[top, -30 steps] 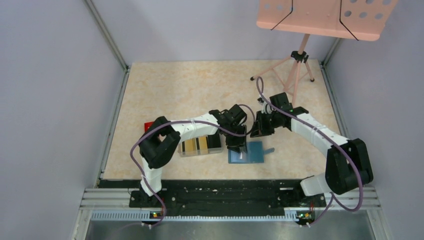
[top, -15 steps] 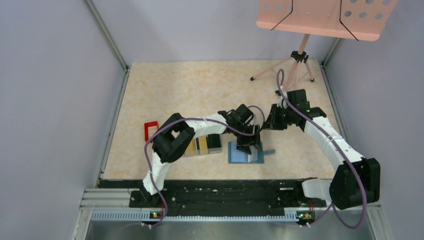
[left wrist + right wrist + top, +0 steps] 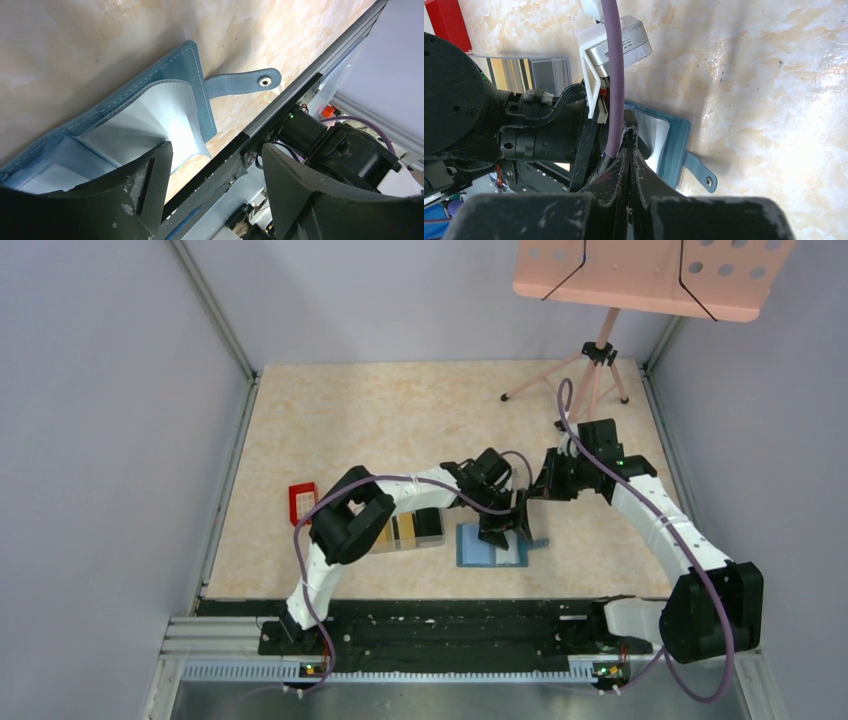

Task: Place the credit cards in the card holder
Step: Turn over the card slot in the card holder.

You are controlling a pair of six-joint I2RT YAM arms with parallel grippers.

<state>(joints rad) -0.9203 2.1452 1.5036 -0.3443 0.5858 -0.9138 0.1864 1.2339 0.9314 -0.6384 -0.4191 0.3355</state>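
The teal card holder (image 3: 472, 552) lies open near the table's front edge, with its strap tab (image 3: 245, 82) pointing right. Its pale blue inner pockets (image 3: 150, 117) show in the left wrist view. My left gripper (image 3: 510, 525) is open and empty just over the holder's right half (image 3: 216, 150), with one finger above the pocket. My right gripper (image 3: 537, 492) hovers behind the holder with its fingers pressed shut (image 3: 630, 145). A thin dark line runs between them, and I cannot make out a card. Gold and black credit cards (image 3: 400, 530) stand in a clear box (image 3: 531, 72) to the left.
A small red object (image 3: 302, 502) lies left of the clear box and also shows in the right wrist view (image 3: 446, 22). A pink music stand (image 3: 597, 370) rises at the back right. The black rail (image 3: 440, 625) runs along the front edge.
My left gripper moved right across the card holder, and a pale surface now shows on the holder's right half. My right arm pulled back to the right and away from the holder.
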